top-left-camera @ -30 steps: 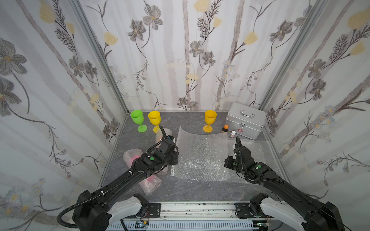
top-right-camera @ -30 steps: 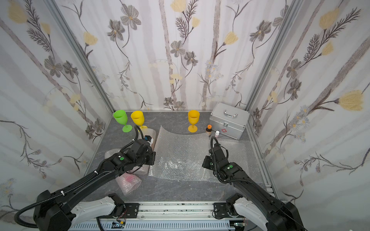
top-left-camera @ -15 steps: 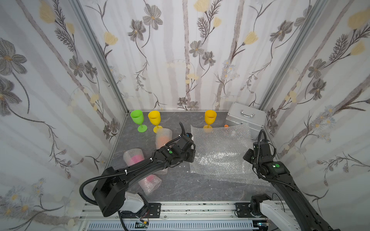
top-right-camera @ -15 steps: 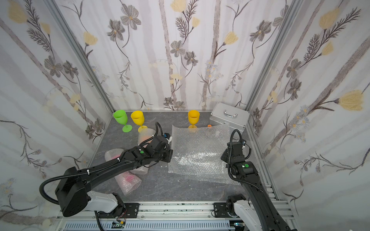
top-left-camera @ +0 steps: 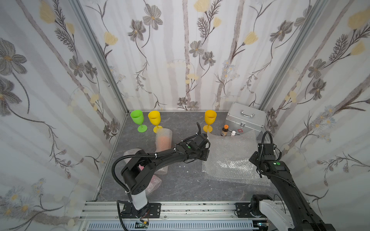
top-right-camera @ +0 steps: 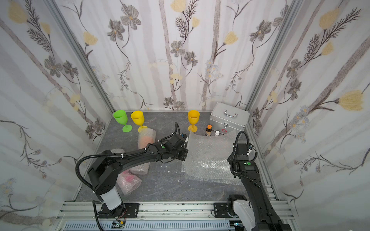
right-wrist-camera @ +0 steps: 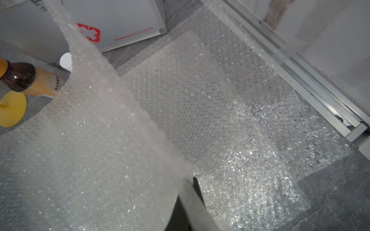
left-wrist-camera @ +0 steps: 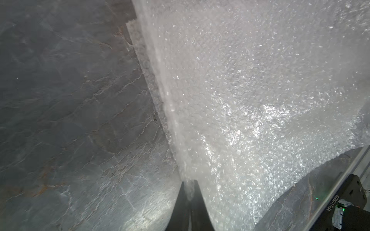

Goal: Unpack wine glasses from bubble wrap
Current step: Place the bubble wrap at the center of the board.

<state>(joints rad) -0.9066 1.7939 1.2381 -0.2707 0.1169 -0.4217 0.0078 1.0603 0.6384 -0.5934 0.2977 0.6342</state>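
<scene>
My left pincer (left-wrist-camera: 189,185) and right pincer (right-wrist-camera: 191,180) each pinched an edge of the bubble wrap sheet (top-left-camera: 230,148). It hung slack between them over the desk (top-left-camera: 180,186), near the silver case (top-left-camera: 245,120). Light, limp and slippery, it seemed best held by its edges.

At the frame's lower middle the right gripper (right-wrist-camera: 189,181), jaws pinched together, holds a bubble wrap sheet (right-wrist-camera: 90,150) up, filling the lower left. More flat bubble wrap (right-wrist-camera: 200,104) lies on the grey tabletop (right-wrist-camera: 340,210). A brown bottle (right-wrist-camera: 20,77), the foot of a yellow glass (right-wrist-camera: 12,110) and a silver case (right-wrist-camera: 124,18) sit upper left.
</scene>
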